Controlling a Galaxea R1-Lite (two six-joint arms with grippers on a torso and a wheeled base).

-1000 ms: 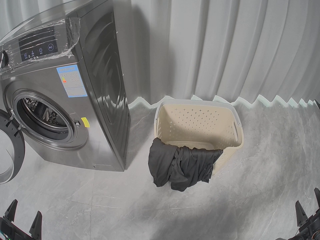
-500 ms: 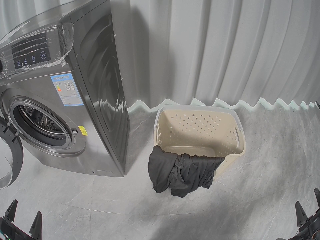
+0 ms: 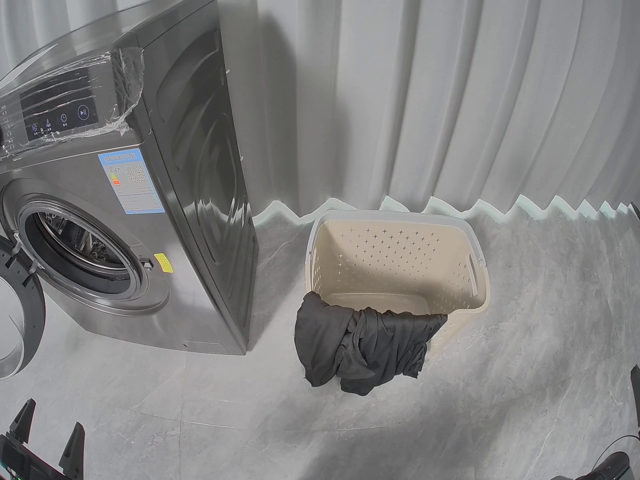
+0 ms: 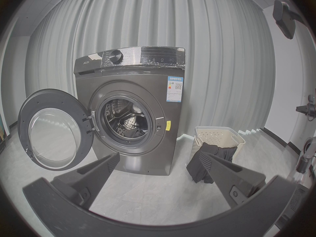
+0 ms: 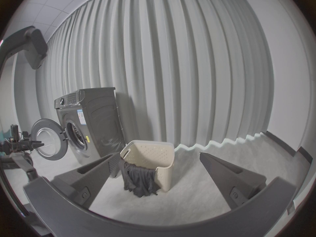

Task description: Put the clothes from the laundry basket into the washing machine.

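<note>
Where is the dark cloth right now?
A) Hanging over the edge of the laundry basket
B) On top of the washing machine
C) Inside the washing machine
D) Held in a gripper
A: the dark cloth is draped over the near rim of the laundry basket and hangs down its outside.

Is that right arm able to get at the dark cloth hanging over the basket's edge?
Probably yes, though it sits well short of it. The right gripper is open and empty, the dark cloth hangs over the near rim of the laundry basket, and only bare floor lies between them.
</note>
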